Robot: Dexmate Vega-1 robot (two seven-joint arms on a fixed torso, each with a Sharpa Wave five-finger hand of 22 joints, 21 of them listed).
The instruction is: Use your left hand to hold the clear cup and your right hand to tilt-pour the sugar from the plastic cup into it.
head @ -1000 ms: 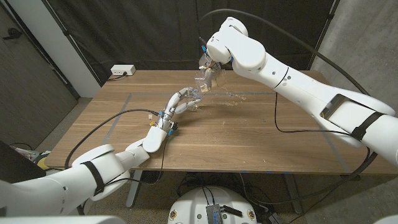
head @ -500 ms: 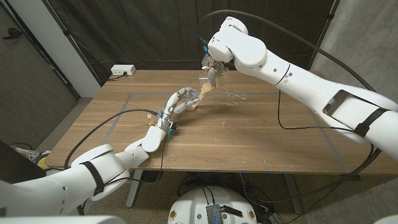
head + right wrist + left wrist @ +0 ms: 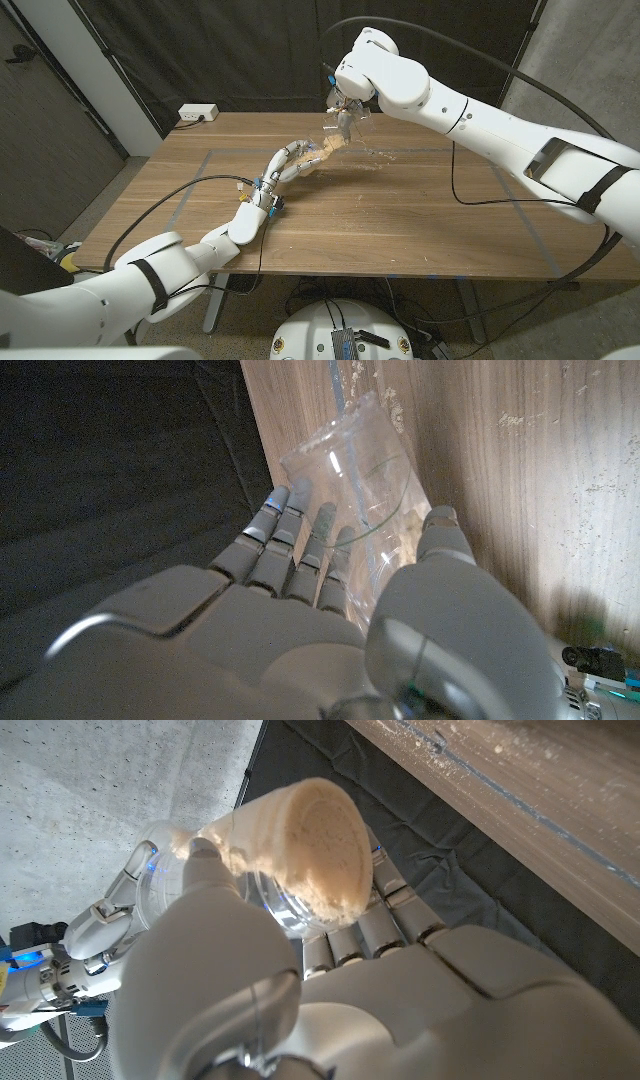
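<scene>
Sugar [image 3: 334,146] is being poured from the thin transparent plastic cup [image 3: 348,120], now tipped further by the clamped right hand [image 3: 345,108], into the clear cup [image 3: 316,156] gripped by the left hand [image 3: 290,165] at counter's twelve o'clock; pouring is judged underway.

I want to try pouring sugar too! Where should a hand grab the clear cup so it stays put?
Grip the clear cup around its side wall, low down, coming from the side, as the left hand does. Its mouth must stay open on top, because the right hand tilts the plastic cup just above it. A low grip probably steadies it best.
</scene>
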